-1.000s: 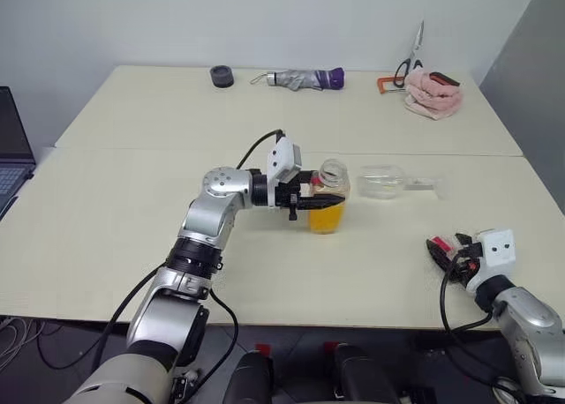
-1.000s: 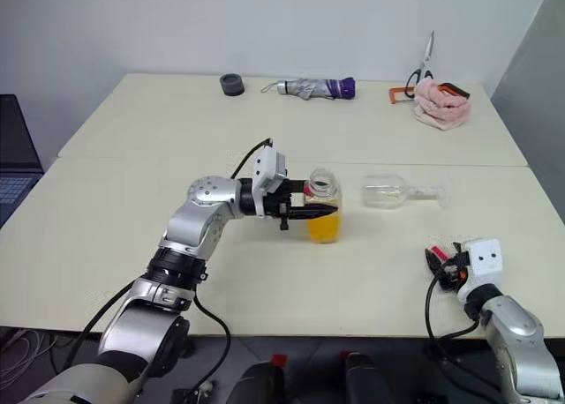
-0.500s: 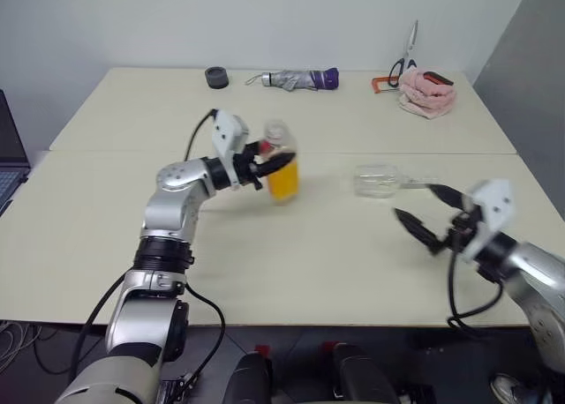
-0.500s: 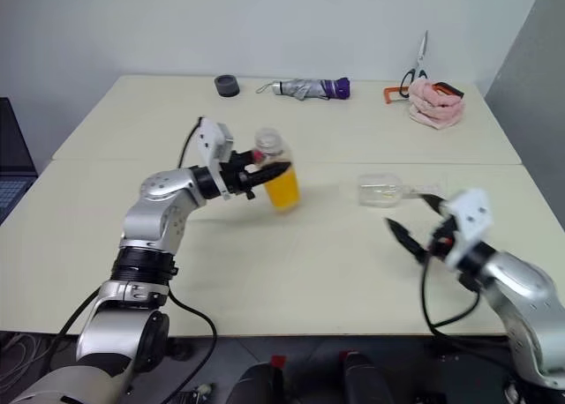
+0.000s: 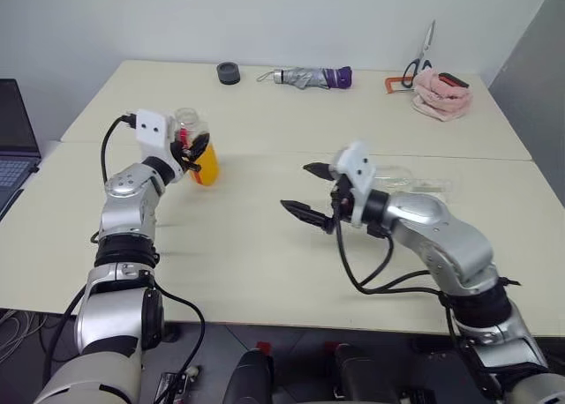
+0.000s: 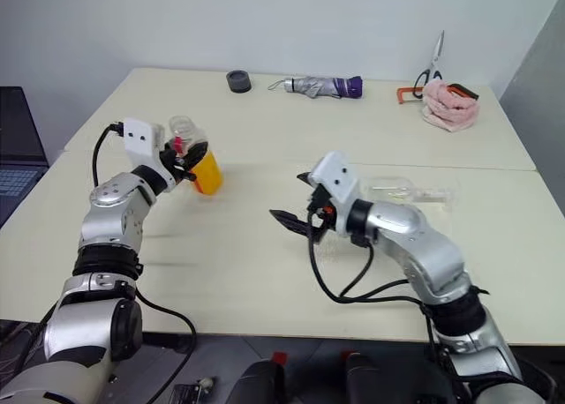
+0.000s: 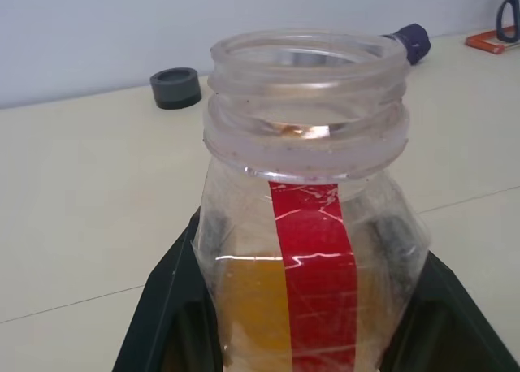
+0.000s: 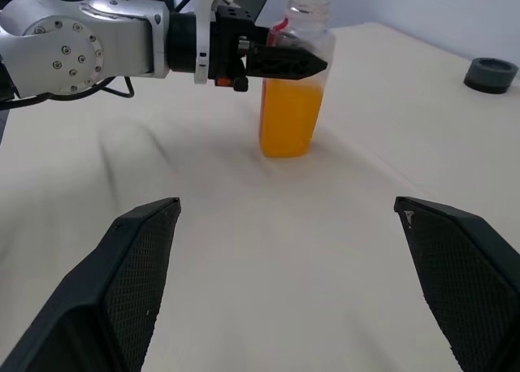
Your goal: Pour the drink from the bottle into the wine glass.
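Note:
The bottle (image 5: 196, 151) is clear plastic with a red label strip. Its mouth is uncapped, and the orange drink (image 5: 205, 168) fills its lower half. My left gripper (image 5: 194, 146) is shut on it at the left of the table, holding it nearly upright, low over or on the tabletop. In the left wrist view the bottle (image 7: 305, 218) sits between the black fingers (image 7: 175, 307). The wine glass (image 6: 395, 190) lies on its side at centre right, partly behind my right arm. My right gripper (image 5: 300, 189) hovers open and empty at mid-table, pointing left toward the bottle (image 8: 294, 88).
Along the far edge of the table (image 5: 265, 245) lie a black round cap (image 5: 229, 72), a folded grey-and-purple umbrella (image 5: 309, 77), scissors (image 5: 422, 56) and a pink cloth (image 5: 440, 93). A laptop (image 5: 13, 148) sits at the left edge.
My left gripper has carried the bottle from the table's middle to the left. My right arm has risen from the near right edge and swung left to mid-table, jaws spread wide.

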`<state>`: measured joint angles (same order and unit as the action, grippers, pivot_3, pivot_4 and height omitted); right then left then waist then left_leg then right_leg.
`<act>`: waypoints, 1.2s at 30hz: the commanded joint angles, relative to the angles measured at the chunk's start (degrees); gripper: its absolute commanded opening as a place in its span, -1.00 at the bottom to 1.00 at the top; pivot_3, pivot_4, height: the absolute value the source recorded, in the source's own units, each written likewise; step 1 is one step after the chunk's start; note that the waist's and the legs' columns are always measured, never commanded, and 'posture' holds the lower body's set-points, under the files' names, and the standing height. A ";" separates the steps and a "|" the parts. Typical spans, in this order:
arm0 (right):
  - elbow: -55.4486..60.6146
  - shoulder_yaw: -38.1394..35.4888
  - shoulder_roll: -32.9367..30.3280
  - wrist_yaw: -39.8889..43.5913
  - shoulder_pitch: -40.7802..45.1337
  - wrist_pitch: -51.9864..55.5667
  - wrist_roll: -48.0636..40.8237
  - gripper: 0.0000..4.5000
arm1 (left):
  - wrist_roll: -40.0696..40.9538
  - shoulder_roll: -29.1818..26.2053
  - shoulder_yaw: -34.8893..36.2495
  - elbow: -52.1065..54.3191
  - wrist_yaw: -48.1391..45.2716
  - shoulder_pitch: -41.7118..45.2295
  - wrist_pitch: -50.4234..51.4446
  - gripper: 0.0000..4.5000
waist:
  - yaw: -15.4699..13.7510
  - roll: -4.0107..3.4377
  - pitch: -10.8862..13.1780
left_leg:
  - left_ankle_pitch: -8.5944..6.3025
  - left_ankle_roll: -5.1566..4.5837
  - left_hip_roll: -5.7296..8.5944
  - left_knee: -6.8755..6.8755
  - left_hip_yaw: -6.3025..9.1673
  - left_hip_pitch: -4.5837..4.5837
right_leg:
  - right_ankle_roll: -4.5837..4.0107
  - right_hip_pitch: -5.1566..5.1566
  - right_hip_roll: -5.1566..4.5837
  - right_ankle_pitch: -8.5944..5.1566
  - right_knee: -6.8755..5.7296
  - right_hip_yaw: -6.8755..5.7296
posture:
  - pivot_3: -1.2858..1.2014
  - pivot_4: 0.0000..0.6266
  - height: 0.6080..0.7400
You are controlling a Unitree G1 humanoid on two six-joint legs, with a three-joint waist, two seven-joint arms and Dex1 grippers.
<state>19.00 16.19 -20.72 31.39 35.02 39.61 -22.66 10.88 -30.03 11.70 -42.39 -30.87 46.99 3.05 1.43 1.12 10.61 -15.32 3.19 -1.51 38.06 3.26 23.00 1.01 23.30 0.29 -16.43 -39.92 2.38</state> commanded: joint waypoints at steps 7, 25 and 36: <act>-2.49 1.10 3.55 0.68 3.56 -1.19 3.62 1.00 | -0.90 -0.33 0.41 -2.69 3.33 2.38 -3.31 -0.22 | 0.36 0.01 -0.01 | 0.00 0.00 -0.04 -0.01 -0.01 -0.06 | 0.00 0.00 0.05 0.00 -0.06 0.00 | 0.03 -0.52 1.00; 1.64 0.80 3.01 1.54 0.62 1.62 4.55 1.00 | 1.89 2.21 2.13 3.17 3.69 -3.73 -4.50 0.98 | 0.39 0.01 -0.01 | 0.00 0.00 -0.05 -0.02 -0.01 -0.06 | -0.01 0.00 0.03 0.01 -0.07 0.01 | 0.03 -0.52 1.00; 4.20 0.38 1.56 2.60 -2.20 2.12 4.08 1.00 | 2.22 2.04 4.03 12.03 8.33 -12.98 -3.46 0.98 | 0.36 0.02 -0.01 | 0.00 0.00 -0.06 -0.01 0.01 -0.06 | -0.01 0.00 0.03 0.01 -0.07 0.00 | 0.03 -0.52 1.00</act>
<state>20.31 17.10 -18.87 33.46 32.63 42.03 -18.13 12.54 -27.35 14.45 -33.43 -23.05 34.32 -0.33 1.79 1.14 10.60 -15.32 3.19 -1.57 38.05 3.26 22.93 1.00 23.31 0.31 -16.42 -39.99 2.39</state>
